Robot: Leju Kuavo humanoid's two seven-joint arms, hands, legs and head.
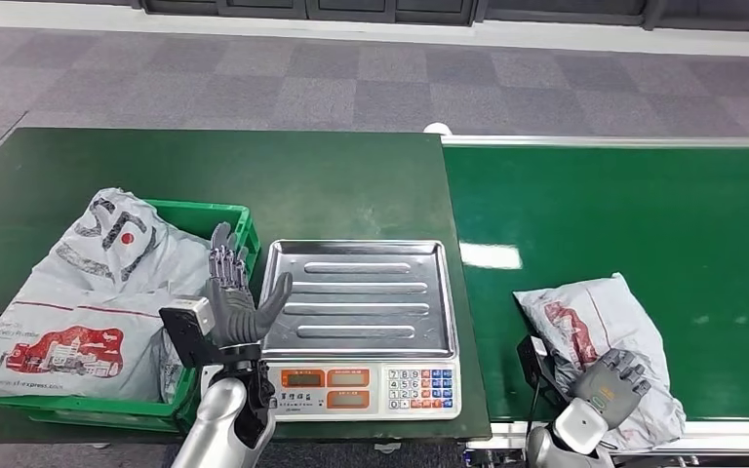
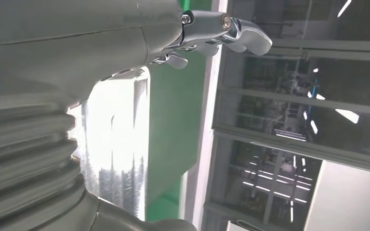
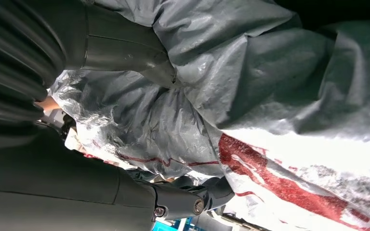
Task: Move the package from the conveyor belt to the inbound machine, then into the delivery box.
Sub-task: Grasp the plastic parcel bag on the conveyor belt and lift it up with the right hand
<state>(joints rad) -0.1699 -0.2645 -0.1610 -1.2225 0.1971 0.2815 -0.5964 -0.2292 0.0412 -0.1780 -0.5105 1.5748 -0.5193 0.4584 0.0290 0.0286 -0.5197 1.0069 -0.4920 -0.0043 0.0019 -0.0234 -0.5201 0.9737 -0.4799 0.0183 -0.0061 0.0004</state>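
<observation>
My right hand (image 1: 612, 385) lies on the package (image 1: 600, 331), fingers curled down over its near end; in the right wrist view my fingers (image 3: 125, 53) press into the crumpled grey plastic (image 3: 250, 86), thumb on one side and fingers on the other, so I am gripping it. The package lies on the green belt (image 1: 644, 214), at its near edge close to the near left corner. My left hand (image 1: 234, 297) is raised with fingers spread and upright, holding nothing, above the gap between the crate (image 1: 216, 216) and the scale (image 1: 356, 322). The scale sits at the table's (image 1: 205, 161) near right corner, its steel tray bare. The crate, at the table's near left, holds grey bags (image 1: 88, 302) printed in red.
</observation>
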